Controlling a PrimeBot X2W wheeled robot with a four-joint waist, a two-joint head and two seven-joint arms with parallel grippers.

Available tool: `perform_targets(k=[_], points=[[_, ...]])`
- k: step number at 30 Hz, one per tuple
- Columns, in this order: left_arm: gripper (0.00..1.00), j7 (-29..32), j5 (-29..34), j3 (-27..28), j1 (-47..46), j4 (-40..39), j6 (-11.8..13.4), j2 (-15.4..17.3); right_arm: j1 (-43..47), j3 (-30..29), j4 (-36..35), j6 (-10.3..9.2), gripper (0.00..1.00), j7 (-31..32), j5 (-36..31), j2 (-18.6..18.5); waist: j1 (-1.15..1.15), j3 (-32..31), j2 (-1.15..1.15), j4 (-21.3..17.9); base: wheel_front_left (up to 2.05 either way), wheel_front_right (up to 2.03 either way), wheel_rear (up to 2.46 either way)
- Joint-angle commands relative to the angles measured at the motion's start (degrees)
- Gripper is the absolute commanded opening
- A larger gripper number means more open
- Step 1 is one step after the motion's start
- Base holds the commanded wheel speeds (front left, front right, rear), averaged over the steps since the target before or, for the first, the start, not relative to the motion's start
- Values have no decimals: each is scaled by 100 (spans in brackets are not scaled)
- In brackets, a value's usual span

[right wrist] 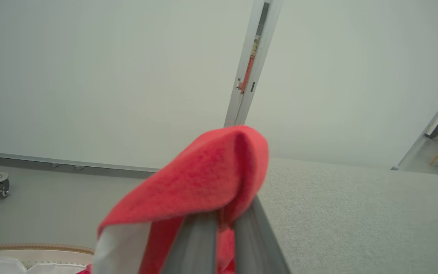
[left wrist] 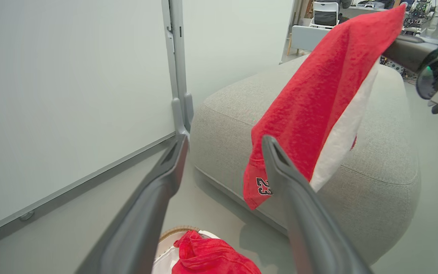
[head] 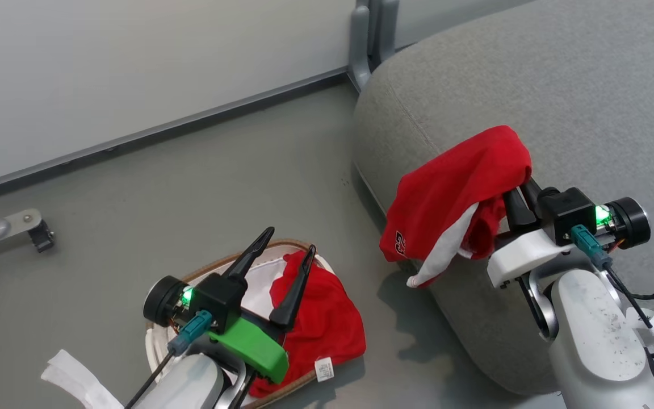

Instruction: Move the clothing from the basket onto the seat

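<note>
Since one red garment (head: 321,324) lies in the basket (head: 213,267) at seven o'clock of the head view, draped over the white liner (head: 256,284) and spilling across the brown rim with its white tag (head: 323,369) outside, the task is judged roughly half done. The left claw (head: 290,239) is held directly above that garment with its fingers spread wide and nothing between them, apparently so that it can be lowered for the next pick.

At three o'clock, the right claw (head: 517,201) is clenched on a second red garment (head: 457,187). The cloth is gripped at a fold, so it is draped over the fingertips, and its white panel and numbered hem hang down by the rounded near edge of the seat (head: 560,85). Whether the hem touches the seat's side cannot be told. The garment is held high, it is judged, so that it can be carried over the edge and released well onto the grey cushion, which stretches toward one o'clock.

Beyond, at eleven o'clock, the grey floor (head: 191,170) is bounded by a pale wall panel (head: 134,57).
</note>
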Motion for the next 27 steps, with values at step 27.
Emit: perform_targets(k=[27], points=[[100, 23, 502, -210, -927, 77, -233, -126, -2836, -444, 1007, -8, 0, 93, -125, -699, 0, 1832, 0, 154, 0, 0, 0]])
